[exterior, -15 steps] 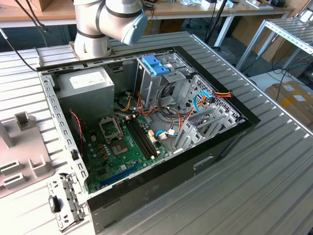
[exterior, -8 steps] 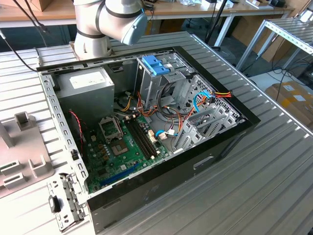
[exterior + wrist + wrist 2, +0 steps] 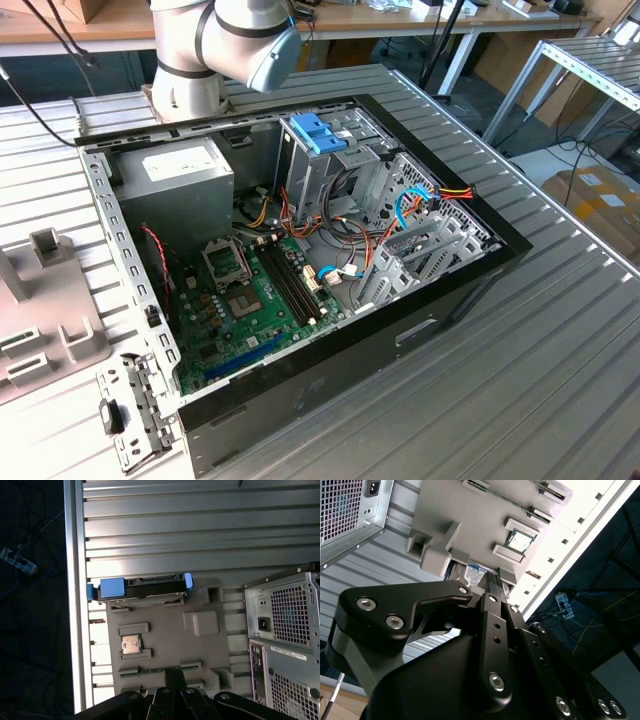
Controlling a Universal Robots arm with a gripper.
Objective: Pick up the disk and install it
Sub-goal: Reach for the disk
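Observation:
The disk [image 3: 142, 587] stands on its long edge in a slot at the rim of a grey fixture plate [image 3: 165, 630], with blue plastic pieces at both ends. In the second wrist view a strip of the disk's white label [image 3: 477, 572] shows just beyond my gripper [image 3: 492, 582]. In the first wrist view my gripper [image 3: 174, 674] hangs above the fixture's other side, shut with nothing in it and apart from the disk. The arm's base and shoulder are at the top of the exterior view.
An open computer case [image 3: 300, 250] lies on the slatted aluminium table, holding a grey power-supply box [image 3: 185, 175] and a metal cage with a blue top [image 3: 320, 135]. The fixture plate [image 3: 40, 320] lies at the exterior view's left. A processor chip [image 3: 131, 644] sits in it.

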